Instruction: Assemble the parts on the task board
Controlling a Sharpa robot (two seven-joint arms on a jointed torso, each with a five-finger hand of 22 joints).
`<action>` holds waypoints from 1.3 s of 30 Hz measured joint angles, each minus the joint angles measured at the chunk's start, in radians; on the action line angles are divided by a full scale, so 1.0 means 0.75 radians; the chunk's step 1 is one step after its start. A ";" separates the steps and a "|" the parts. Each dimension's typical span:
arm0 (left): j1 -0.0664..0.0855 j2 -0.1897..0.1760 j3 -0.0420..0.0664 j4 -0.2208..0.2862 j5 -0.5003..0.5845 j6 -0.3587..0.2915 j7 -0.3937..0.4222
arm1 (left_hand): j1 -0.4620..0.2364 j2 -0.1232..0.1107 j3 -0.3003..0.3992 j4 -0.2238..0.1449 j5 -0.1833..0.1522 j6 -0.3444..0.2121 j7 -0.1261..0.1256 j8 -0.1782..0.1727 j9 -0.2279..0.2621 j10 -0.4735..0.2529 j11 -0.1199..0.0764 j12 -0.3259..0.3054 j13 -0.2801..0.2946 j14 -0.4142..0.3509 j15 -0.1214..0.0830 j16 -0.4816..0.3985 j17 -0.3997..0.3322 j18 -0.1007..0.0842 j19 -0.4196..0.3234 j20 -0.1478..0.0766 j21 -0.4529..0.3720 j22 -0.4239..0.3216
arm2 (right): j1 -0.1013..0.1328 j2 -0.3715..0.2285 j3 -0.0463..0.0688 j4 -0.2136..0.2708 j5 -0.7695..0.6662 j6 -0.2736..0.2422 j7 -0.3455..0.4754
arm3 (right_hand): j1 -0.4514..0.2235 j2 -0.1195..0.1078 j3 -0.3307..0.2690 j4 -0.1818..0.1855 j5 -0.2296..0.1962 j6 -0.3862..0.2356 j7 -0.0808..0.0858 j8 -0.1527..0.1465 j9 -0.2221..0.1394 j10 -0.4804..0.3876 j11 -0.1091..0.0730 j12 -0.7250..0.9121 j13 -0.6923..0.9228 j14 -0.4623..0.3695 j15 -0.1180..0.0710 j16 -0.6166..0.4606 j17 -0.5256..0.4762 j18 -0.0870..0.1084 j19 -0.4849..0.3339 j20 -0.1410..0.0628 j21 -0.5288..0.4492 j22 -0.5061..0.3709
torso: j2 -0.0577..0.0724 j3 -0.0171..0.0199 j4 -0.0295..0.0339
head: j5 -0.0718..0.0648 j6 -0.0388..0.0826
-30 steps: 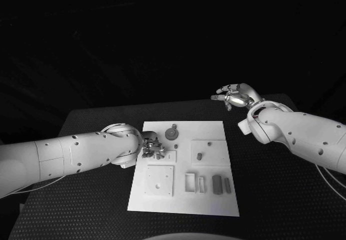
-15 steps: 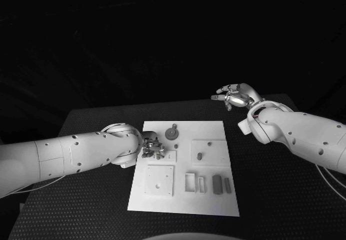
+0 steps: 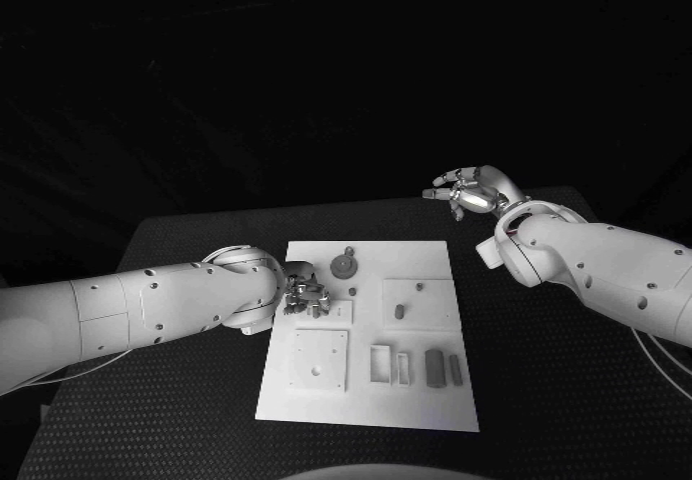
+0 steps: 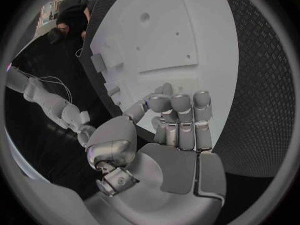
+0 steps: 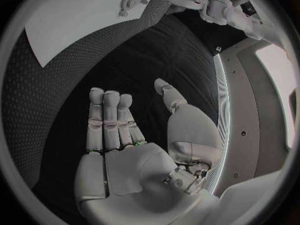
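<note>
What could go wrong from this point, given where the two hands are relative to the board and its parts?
1. The left hand has its fingers curled at the task board's left edge; pressing there might shift the board and unseat loose parts.
2. The round part lies close beside that hand, so a sideways move could knock it.
3. The right hand hangs open beyond the board's far right corner, too far to steady it.

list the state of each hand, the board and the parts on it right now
left hand: over the task board's left edge, fingers curled down; whether it holds a part cannot be told
right hand: raised beyond the board's far right corner, fingers apart, holding nothing
task board: flat on the table
round part: lying near the board's far edge, untouched
two long parts: lying side by side near the right edge
</note>
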 measured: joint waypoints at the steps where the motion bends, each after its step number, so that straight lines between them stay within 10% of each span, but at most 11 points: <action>1: 0.000 0.000 0.000 -0.001 0.001 0.000 0.000 | -0.001 0.001 0.000 0.000 0.000 0.000 0.000 0.000 0.000 0.000 0.000 0.004 0.000 0.001 0.001 0.000 0.000 0.000 0.000 0.000 0.000 0.001 | 0.000 0.000 0.000 0.000 0.000 0.000 0.000 | 0.000 0.000 0.000 0.000 0.000 0.000 0.000 0.000 0.000 0.000 0.000 0.000 0.000 0.000 0.000 0.000 0.000 0.000 0.000 0.000 0.000 0.000 | 0.000 0.0001 -0.0003 | 0.000 0.000; 39: 0.008 0.029 0.004 -0.024 0.015 0.048 -0.023 | -0.009 0.009 0.001 -0.001 0.045 0.007 0.007 0.012 0.001 0.000 0.000 0.013 0.000 0.002 0.011 0.014 -0.002 0.000 0.000 0.000 0.000 0.010 | 0.000 0.001 0.000 0.000 0.000 0.002 -0.001 | 0.000 0.000 0.000 0.000 0.000 0.000 0.000 0.007 -0.001 0.000 0.000 0.000 -0.005 -0.005 0.001 0.005 -0.003 0.000 0.000 0.000 -0.005 0.001 | -0.001 0.0008 -0.0003 | 0.004 -0.005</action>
